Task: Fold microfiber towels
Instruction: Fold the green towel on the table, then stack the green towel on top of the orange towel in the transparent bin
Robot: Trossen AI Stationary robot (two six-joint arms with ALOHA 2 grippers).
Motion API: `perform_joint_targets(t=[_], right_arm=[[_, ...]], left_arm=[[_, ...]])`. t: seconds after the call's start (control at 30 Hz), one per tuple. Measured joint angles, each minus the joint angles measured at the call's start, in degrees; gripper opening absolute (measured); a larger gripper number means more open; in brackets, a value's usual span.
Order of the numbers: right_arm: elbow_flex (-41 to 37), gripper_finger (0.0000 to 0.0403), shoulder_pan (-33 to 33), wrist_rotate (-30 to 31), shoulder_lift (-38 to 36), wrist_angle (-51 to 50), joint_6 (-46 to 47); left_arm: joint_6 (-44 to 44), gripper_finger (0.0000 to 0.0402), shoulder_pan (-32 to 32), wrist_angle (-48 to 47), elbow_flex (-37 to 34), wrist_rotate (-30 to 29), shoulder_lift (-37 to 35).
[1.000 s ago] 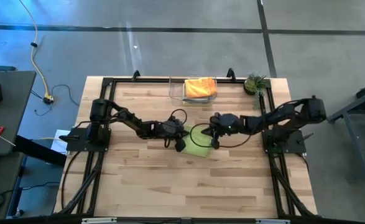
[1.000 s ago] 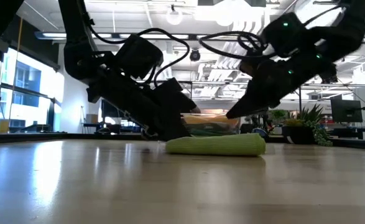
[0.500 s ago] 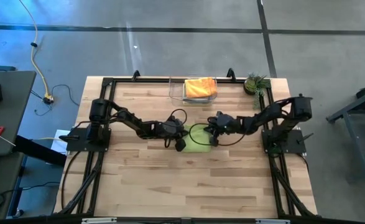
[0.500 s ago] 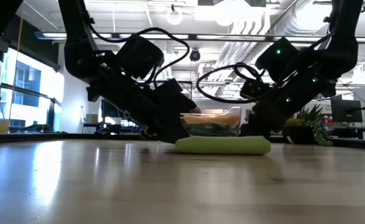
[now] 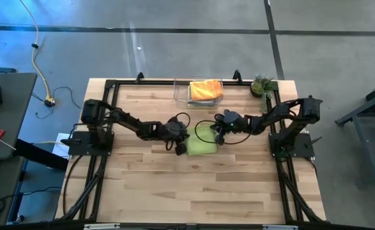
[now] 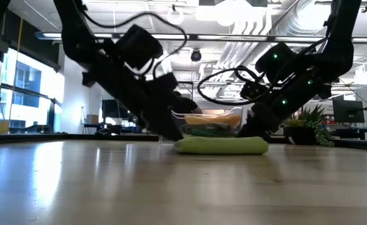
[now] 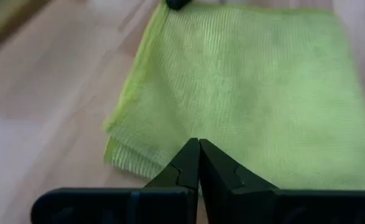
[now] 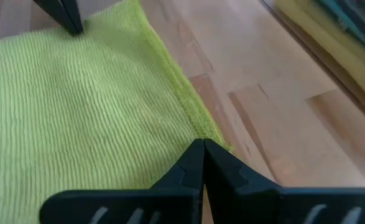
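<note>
While both arms reach in toward mid-table, the left gripper sits at the left edge of the lime green towel, tips low at the cloth. Its wrist view shows the two fingers pressed together with no gap, tips over the towel's near edge where stacked layers show; whether any cloth is pinched between them, can't tell. Towel is folded into a compact rectangle, lying flat on the wooden table roughly at center; low view shows it as a thick flat pad. Right gripper is at the towel's far right corner. Its fingers are also closed tip to tip, right at the hemmed edge of the towel, bare wood beside it. Far side of the table: clear plastic bin against the back rail, with the orange towel on top inside. Through the bin wall in low view, more cloth is under the orange, colours unclear. Small potted plant sits at the far right corner.
</note>
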Motion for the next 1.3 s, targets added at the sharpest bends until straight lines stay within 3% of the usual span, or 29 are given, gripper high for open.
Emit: perform_joint_targets(t=[0.27, 0.53, 0.73, 0.9, 1.07, 1.17, 1.3], right_arm=[[0.2, 0.0, 1.7, 0.1, -1.5, 1.5, 1.0], [0.8, 0.0, 6.3, 0.1, -2.7, 1.9, 1.4], [0.8, 0.0006, 10.5, 0.2, -5.9, 1.2, 1.3], [0.8, 0.0051, 15.3, 0.4, -8.3, -2.5, 1.5], [2.5, 0.0121, 21.2, 1.8, -8.6, -8.1, 1.7], [6.1, 0.0154, 24.8, 7.5, -8.6, -16.1, 1.0], [9.8, 0.0183, 27.6, 13.6, -8.6, -22.8, 1.4]], left_arm=[[3.3, 0.0003, 0.0, -3.3, 0.1, 0.2, -5.8], [3.1, 0.0, 3.9, -0.1, 0.1, -2.1, -1.6], [6.5, 0.0, 5.2, -0.1, 0.1, 0.0, -0.6], [10.5, 0.0, 2.9, -4.9, 0.2, 5.2, -7.6], [12.2, 0.0013, -4.3, -7.8, 0.2, 11.6, -11.4], [15.0, 0.004, -9.9, -7.1, 0.3, 7.1, -10.1], [16.0, 0.009, -14.8, -7.6, 1.7, -3.5, -7.8]])
